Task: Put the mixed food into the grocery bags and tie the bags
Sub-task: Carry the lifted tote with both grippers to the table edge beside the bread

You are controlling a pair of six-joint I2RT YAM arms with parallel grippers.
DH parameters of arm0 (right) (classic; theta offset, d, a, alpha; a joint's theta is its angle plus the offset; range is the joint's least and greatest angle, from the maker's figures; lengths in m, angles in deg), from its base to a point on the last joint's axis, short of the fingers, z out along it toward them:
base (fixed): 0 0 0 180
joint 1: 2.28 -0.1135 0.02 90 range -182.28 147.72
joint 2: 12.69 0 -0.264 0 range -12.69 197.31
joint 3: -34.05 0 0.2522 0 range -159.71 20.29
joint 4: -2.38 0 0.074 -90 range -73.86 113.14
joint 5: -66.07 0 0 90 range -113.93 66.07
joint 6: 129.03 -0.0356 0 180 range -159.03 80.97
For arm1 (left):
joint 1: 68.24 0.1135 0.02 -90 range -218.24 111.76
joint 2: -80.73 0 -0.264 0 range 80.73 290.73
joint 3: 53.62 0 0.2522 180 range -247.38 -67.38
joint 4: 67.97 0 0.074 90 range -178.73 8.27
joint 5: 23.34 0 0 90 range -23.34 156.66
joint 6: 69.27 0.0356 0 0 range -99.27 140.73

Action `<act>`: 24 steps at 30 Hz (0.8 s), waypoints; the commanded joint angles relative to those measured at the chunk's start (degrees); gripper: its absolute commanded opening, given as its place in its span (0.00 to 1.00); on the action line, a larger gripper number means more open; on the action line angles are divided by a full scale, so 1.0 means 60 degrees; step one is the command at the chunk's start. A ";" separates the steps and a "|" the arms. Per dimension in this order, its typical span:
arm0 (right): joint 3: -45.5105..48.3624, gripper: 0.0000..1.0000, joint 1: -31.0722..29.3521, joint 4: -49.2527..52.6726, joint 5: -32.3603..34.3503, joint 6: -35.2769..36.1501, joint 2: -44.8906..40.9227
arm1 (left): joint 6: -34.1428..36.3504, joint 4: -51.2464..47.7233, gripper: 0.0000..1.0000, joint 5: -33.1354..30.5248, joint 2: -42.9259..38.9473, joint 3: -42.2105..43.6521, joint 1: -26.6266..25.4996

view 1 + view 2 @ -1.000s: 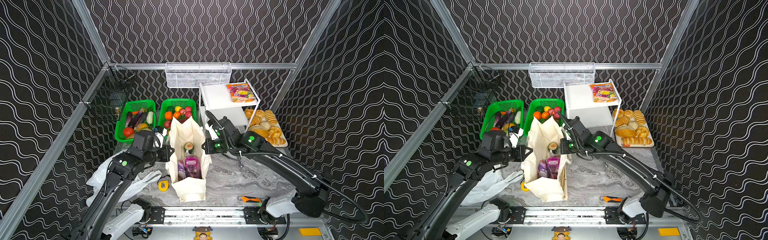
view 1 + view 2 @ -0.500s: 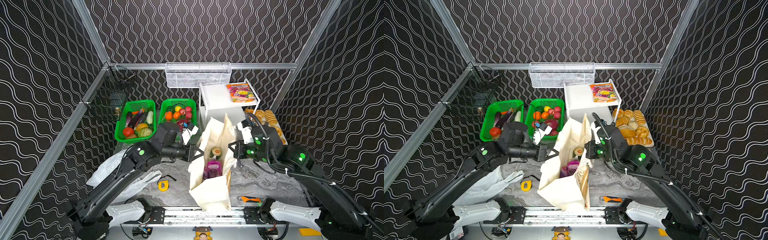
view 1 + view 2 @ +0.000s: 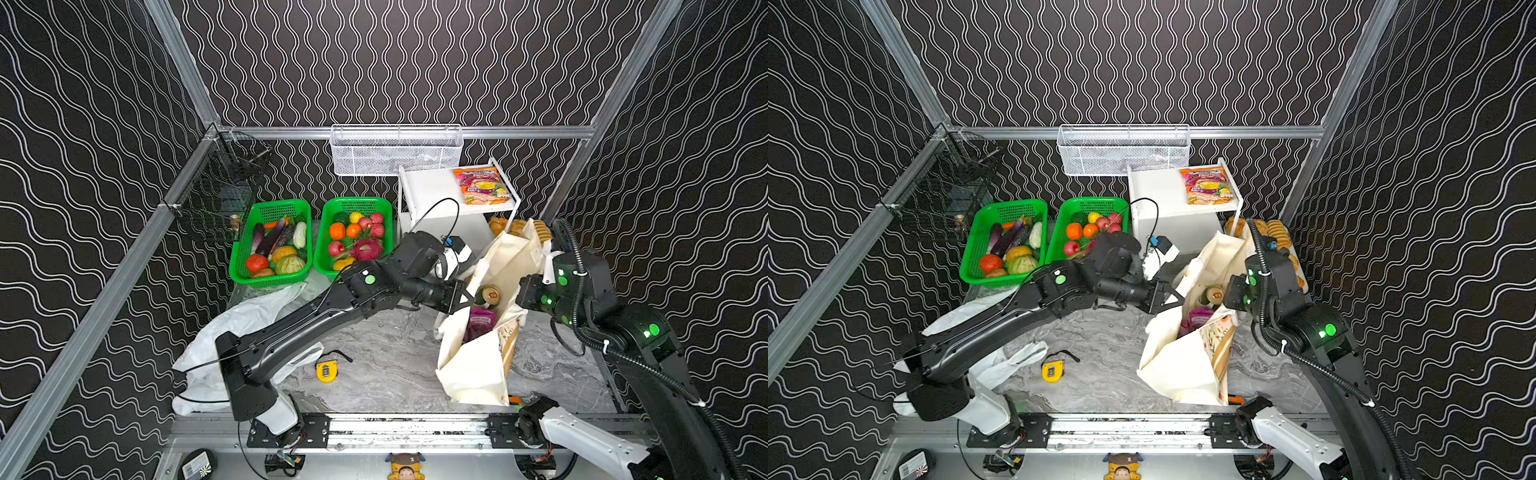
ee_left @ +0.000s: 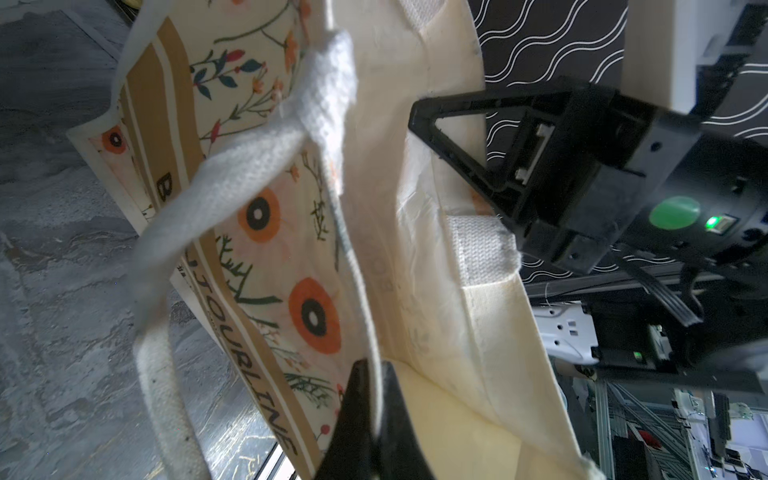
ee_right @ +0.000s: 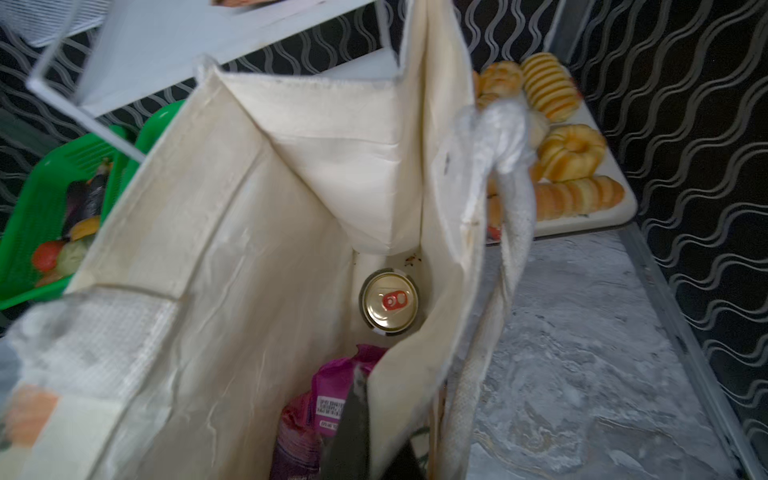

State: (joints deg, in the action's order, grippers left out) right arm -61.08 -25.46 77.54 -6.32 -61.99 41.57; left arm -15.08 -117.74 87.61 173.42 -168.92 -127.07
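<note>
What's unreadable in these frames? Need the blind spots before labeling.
- Lower contents of the cloth tote: both top views and right wrist view; its walls hide everything under the green can and purple packet.
- Contents of the white plastic bag: top views; the left arm covers it.
- Tips of the right pincer: right wrist view, blurred and cut by the edge.
- Print on the shelf packet: too small.

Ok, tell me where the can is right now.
The can stands upright inside the cream tote, right of centre in both top views, at the bag's far end just behind the purple packet.
</note>
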 commanded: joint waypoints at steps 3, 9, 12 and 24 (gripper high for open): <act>0.0121 0.00 0.2376 -0.1835 -0.0681 0.1244 0.0152 | 0.0212 0.1109 0.00 0.0640 0.0972 -0.1210 -0.0254; -0.0041 0.00 0.5522 -0.2308 -0.2656 0.1886 0.0741 | -0.0117 0.1686 0.00 0.0816 0.2009 -0.2050 -0.0440; -0.0158 0.00 0.6838 -0.2455 -0.3574 0.1986 0.1004 | -0.0302 0.1990 0.00 0.1030 0.2570 -0.2501 -0.0533; 0.0077 0.00 0.9702 -0.3486 -0.4493 0.2532 0.1378 | -0.0813 0.2762 0.00 0.1094 0.5060 -0.4959 -0.1325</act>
State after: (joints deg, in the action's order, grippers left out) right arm -60.62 31.24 68.39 -31.74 -48.81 49.46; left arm -18.32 -108.91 90.32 202.31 -196.02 -133.95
